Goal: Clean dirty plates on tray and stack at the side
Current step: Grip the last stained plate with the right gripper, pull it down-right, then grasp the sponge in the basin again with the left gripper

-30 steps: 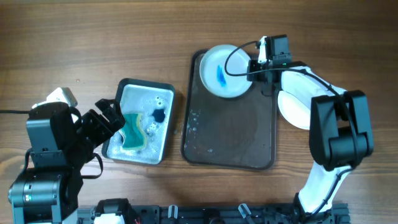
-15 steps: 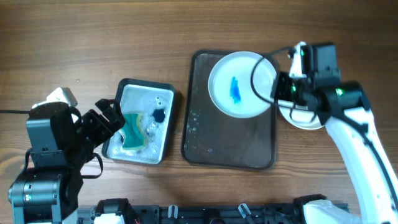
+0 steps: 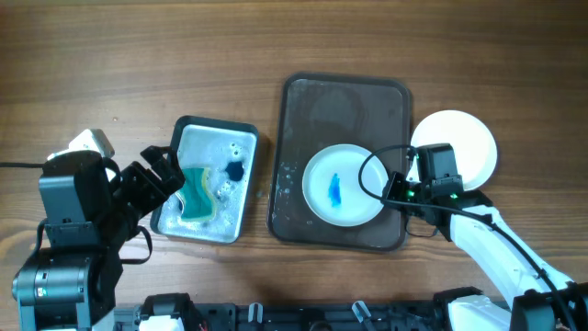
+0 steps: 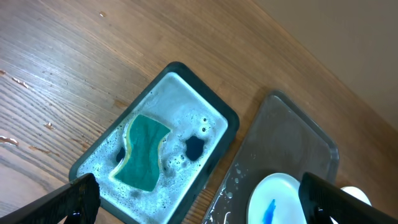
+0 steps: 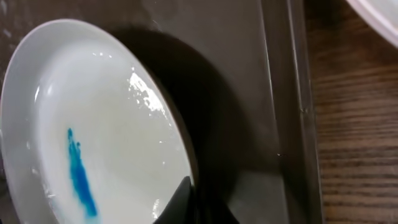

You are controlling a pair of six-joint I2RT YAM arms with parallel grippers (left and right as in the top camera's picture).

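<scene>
A white plate [image 3: 342, 187] with a blue smear at its centre is over the near right part of the dark tray [image 3: 344, 101]. My right gripper [image 3: 393, 190] is shut on its right rim. In the right wrist view the plate [image 5: 93, 124] tilts above the tray [image 5: 273, 93], with a fingertip [image 5: 184, 198] on its rim. A plain white plate [image 3: 457, 150] lies on the table right of the tray. My left gripper [image 3: 158, 175] is open and empty over the left edge of the sponge tray; its dark fingers [image 4: 78, 198] frame the left wrist view.
A small light grey metal tray [image 3: 241, 198] with soapy water and a green-yellow sponge [image 3: 196, 193] stands left of the dark tray. It shows in the left wrist view [image 4: 227, 121] with the sponge [image 4: 144, 152]. Drops of water lie on the dark tray's left side.
My right gripper has carried the smeared plate from the tray's far right corner down to its near right part. The plain plate beside the tray is now uncovered. The left arm has not moved.
</scene>
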